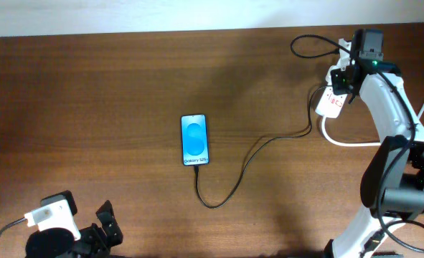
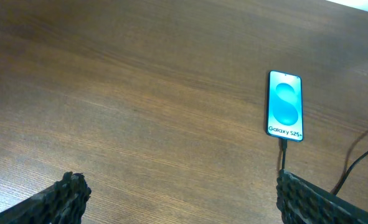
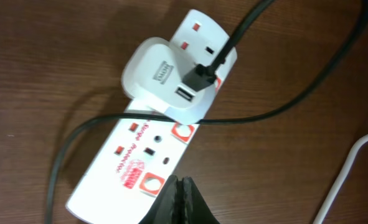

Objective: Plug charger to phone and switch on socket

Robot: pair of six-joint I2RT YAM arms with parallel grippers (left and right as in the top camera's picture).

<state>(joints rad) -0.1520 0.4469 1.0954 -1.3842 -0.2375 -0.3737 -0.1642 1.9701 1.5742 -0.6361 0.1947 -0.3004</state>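
Up at the far right, the right gripper point(image 3: 180, 198) had its fingers pressed together, just over the socket point(image 3: 118, 165) near a red switch point(image 3: 151, 182). The charger point(image 1: 244, 165) looked joined to the phone point(image 1: 194, 140) mid-table. Switching on seemed the step; next, a gentle push down.

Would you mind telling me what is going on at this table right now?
The charger cable already runs into the bottom of the Galaxy S25+ phone at mid-table, its other end in the white plug adapter on the power strip. The right gripper, jaws shut, is poised by a red switch on the strip; whether it has pressed it cannot be told. The left gripper sits open and empty, well short of the phone.
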